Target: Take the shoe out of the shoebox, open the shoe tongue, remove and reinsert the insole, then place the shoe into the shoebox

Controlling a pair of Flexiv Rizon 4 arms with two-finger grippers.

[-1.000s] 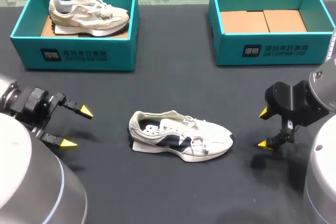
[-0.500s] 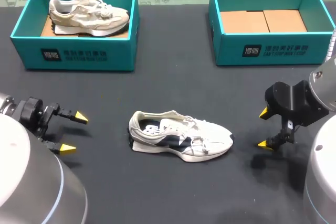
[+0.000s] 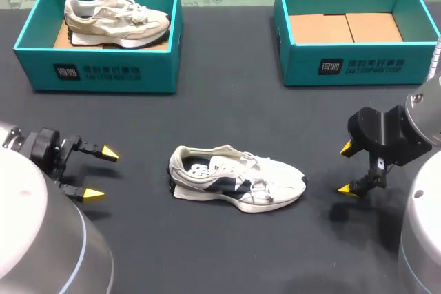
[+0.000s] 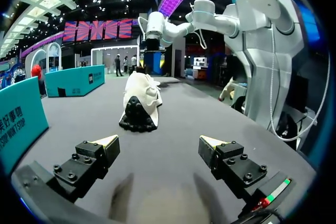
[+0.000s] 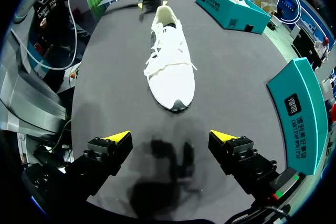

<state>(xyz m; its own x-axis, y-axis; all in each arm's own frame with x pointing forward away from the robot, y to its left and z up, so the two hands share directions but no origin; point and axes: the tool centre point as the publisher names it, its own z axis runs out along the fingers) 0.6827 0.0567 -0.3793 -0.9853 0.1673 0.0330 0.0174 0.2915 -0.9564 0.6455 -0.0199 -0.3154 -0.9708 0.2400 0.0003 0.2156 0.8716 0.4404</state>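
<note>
Left gripper (image 3: pixel 102 173) sits closer to the table's left edge than a second ago, and in the last half second it has crept a touch forward again. Right gripper (image 3: pixel 345 169) and the white shoe (image 3: pixel 238 177) haven't budged.

From the head camera, the white shoe lies on its sole in the middle of the dark table (image 3: pixel 220 115), heel toward the left arm and toe toward the right, well clear of both grippers. Both sets of fingers are spread wide with nothing between them. At the back left, a teal shoebox (image 3: pixel 103 70) holds a beige shoe (image 3: pixel 116 15). At the back right, the second shoebox (image 3: pixel 358 63) shows only its cardboard floor (image 3: pixel 344 27).

On the left wrist camera, the left gripper (image 4: pixel 158 141) hangs low over the table with its yellow tips apart. The white shoe (image 4: pixel 139 103) is straight ahead, heel first and out of reach. A teal box wall (image 4: pixel 21 119) stands off to the left, clear of the fingers.

On the right wrist camera, the right gripper (image 5: pixel 169 136) has its fingers wide, with only bare tabletop between them. Ahead of them the white shoe (image 5: pixel 168 61) points its dark toe cap at the gripper, laces up. The second shoebox (image 5: pixel 299 114) is close alongside. Past the shoe's heel a small dark gripper shows, probably the left arm's, too small to read.
</note>
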